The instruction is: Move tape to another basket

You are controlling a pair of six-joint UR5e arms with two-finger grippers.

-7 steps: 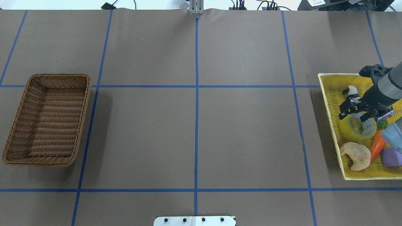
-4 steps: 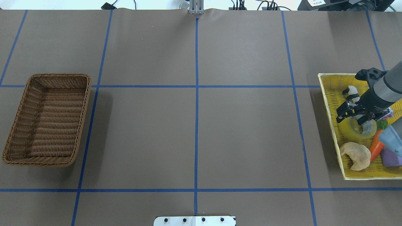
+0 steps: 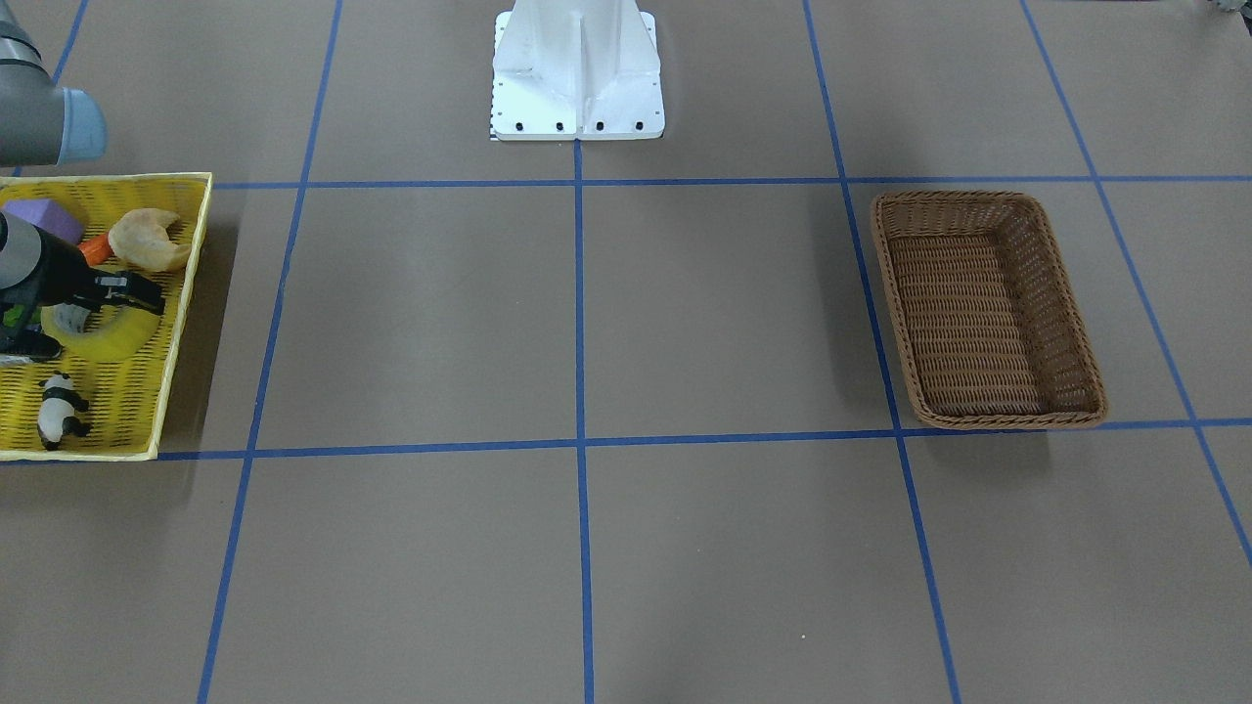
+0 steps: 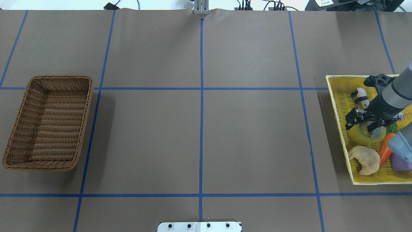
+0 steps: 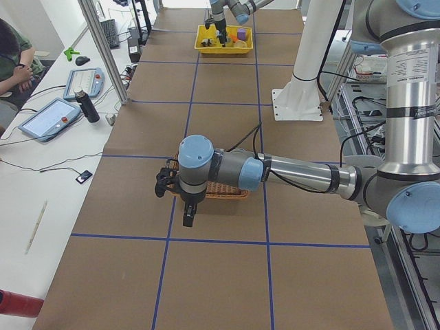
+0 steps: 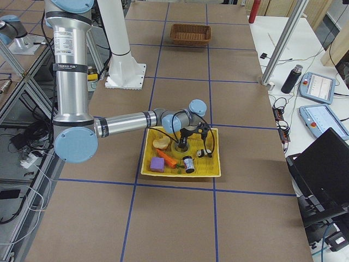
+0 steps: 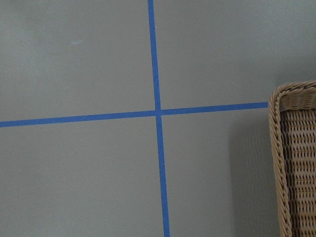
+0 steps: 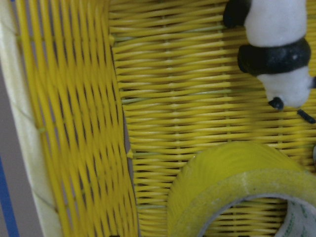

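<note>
The tape (image 4: 354,134), a yellow roll with a white core, lies flat in the yellow tray (image 4: 338,106) at the table's right end. It also shows in the front view (image 3: 110,338) and the right wrist view (image 8: 222,168). My right gripper (image 4: 363,122) is open and low over the roll. One finger is outside its rim and the other is inside the core. The brown wicker basket (image 4: 19,129) stands empty at the far left. My left gripper (image 5: 176,201) shows only in the exterior left view, so I cannot tell whether it is open or shut.
The tray also holds a toy panda (image 4: 362,96), a croissant (image 4: 363,159), a carrot (image 4: 384,149) and a purple block (image 4: 400,162). The robot's white base (image 3: 577,68) stands at the table's near edge. Blue tape lines grid the brown table.
My right gripper has come down lower over the tape and its wrist has shifted slightly toward the table's middle. The tape has not moved.
</note>
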